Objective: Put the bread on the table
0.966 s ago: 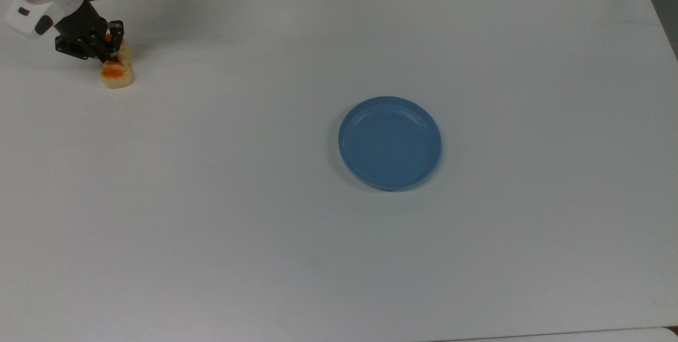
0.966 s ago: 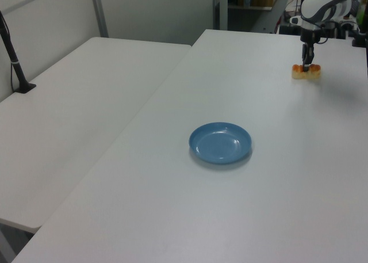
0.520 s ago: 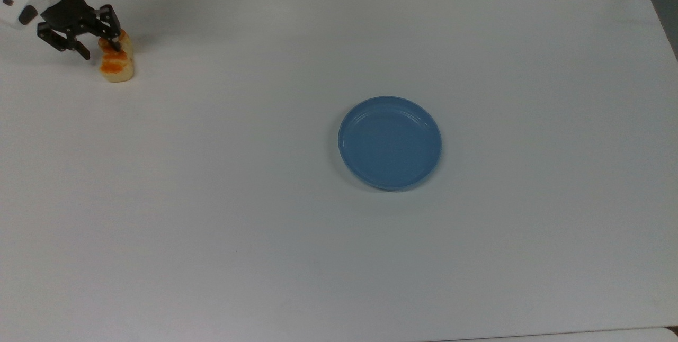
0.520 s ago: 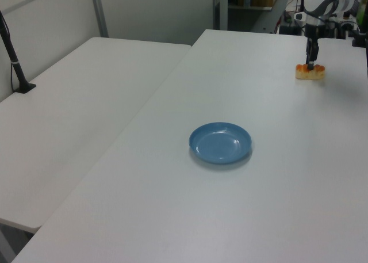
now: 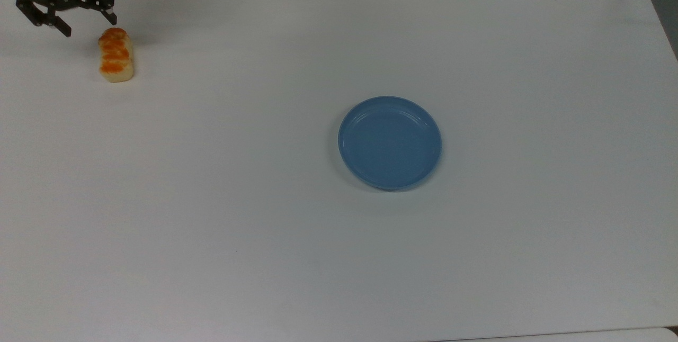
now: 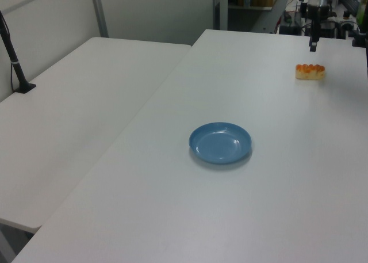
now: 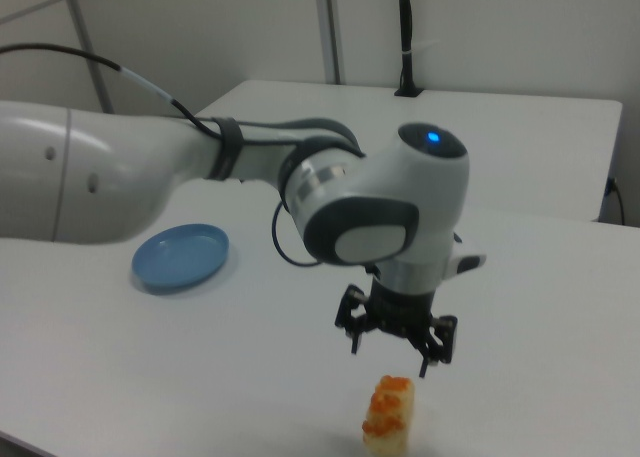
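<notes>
The gripper (image 5: 66,19) hangs in the air near the far left corner of the bench (image 5: 339,252) in the top view, its two black fingers spread wide apart and holding nothing. In the right view the gripper (image 7: 390,353) points straight down from the white wrist of the arm (image 7: 150,177), with open space between its fingertips and the bread (image 7: 389,417) below it. The bread (image 5: 116,54) lies flat on the bare white bench, orange ridged top facing up and pale cream sides showing, its long axis running away from the top view's camera. In the top view the bread sits just below and to the right of the gripper, apart from it and touching neither finger. In the left view the bread (image 6: 310,71) rests near the far right edge of the bench (image 6: 230,217), with the gripper (image 6: 313,44) raised above and slightly behind it. A round blue plate (image 5: 390,142) stands near the middle of the bench, well apart from the bread, and its inside is bare. In the left view the blue plate (image 6: 220,143) sits closer to the camera than the bread. A second white bench (image 6: 69,119) adjoins on the left view's left, with a black post (image 6: 14,61) standing on it.
</notes>
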Motion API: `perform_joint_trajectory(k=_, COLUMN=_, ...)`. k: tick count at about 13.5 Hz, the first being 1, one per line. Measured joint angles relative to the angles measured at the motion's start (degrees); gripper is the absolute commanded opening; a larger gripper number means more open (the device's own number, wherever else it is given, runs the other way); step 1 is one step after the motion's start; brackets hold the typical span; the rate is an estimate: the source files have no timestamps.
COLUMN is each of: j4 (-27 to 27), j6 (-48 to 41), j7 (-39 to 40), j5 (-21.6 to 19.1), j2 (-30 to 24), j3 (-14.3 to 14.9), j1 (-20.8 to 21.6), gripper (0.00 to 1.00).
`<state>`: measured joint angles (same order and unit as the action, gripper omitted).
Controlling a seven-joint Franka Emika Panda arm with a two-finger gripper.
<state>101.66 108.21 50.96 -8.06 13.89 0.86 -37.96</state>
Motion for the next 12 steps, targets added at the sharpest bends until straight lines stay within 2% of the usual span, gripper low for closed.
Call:
perform_joint_trajectory(k=3, j4=-3.8, j6=-6.7, j7=-12.2, j5=-0.2, j2=-2.2, j3=-0.5, j1=0.9, gripper=1.0)
perform_joint_trajectory(k=5, j4=-7.8, j6=-11.7, j7=-24.4, j5=-0.2, j2=-3.8, j3=-0.7, j1=3.0, gripper=1.0)
perform_joint_trajectory(k=7, j4=-11.1, j6=-15.7, j7=-33.1, j5=-0.2, j2=-5.7, j3=-0.8, j1=5.5, gripper=1.0)
perform_joint_trajectory(k=12, j4=-13.0, j6=-23.6, j7=-43.6, j5=-0.2, j2=-11.8, j3=-0.6, j1=11.0, gripper=1.0)
